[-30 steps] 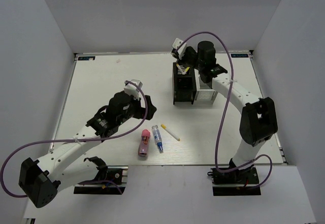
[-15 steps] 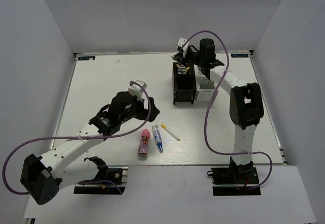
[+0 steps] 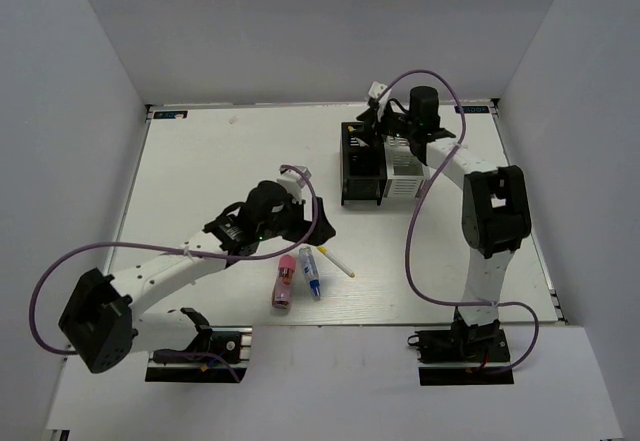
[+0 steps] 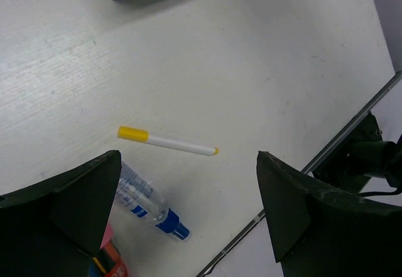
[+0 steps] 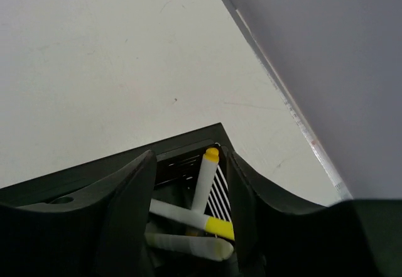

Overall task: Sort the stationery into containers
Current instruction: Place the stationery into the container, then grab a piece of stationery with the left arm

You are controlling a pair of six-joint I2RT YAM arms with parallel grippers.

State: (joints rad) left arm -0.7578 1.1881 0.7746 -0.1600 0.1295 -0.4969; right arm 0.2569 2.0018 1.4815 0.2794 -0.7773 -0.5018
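Observation:
A white pen with a yellow cap [image 3: 335, 261] lies on the table; it also shows in the left wrist view [image 4: 166, 141]. Left of it lie a clear blue-tipped tube [image 3: 311, 274] [image 4: 148, 202] and a stubby pink tube [image 3: 284, 281] [image 4: 108, 259]. My left gripper [image 3: 303, 229] [image 4: 188, 186] is open and empty just above these items. The black box [image 3: 362, 169] [image 5: 119, 161] and the white box [image 3: 406, 173] stand side by side at the back. My right gripper [image 3: 371, 121] [image 5: 188, 192] is open over the black box's far end, its fingers either side of three yellow-ended pens [image 5: 207, 176] inside.
The table's near edge with a metal rail [image 4: 339, 135] runs just past the loose items. The right arm's purple cable [image 3: 415, 221] hangs beside the boxes. The back wall and table corner [image 5: 276, 95] are close behind the right gripper.
My left gripper has moved right and toward the loose pen and tubes. My right gripper has moved down over the black box's far end.

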